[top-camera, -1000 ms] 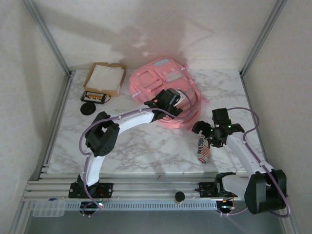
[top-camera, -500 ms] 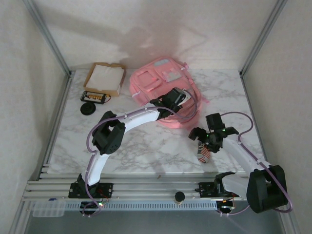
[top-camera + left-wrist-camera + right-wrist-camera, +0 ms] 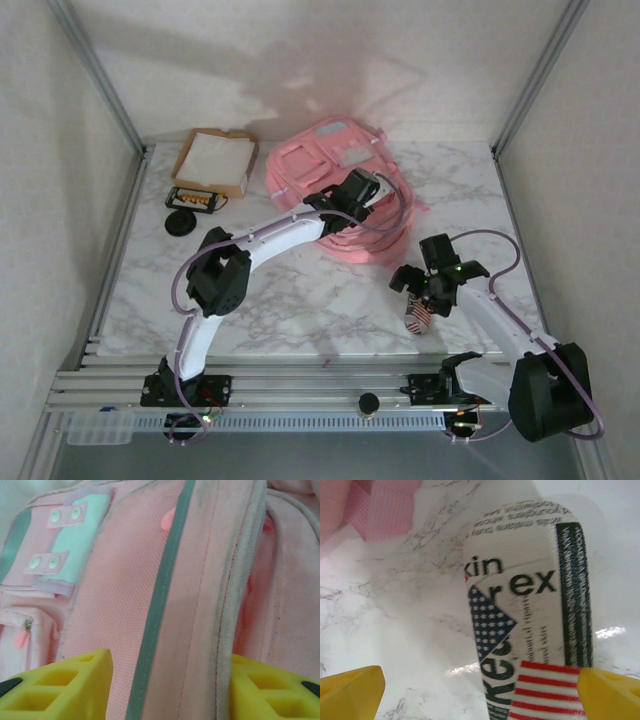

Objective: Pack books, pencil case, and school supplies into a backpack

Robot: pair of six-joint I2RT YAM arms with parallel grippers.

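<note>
Left gripper (image 3: pixel 167 682) closes around a padded fold of the single pink woven-fabric backpack (image 3: pixel 125 580); right gripper (image 3: pixel 480 687), fingers spread, hovers over one glossy flag-printed tube (image 3: pixel 530 605).

You see the backpack (image 3: pixel 190 580) run past every edge of the left wrist view, and its fold shows between the left claw's (image 3: pixel 170 680) fingers. The tube's (image 3: pixel 530 630) small print blurs, and the frame crops its lower end.
</note>
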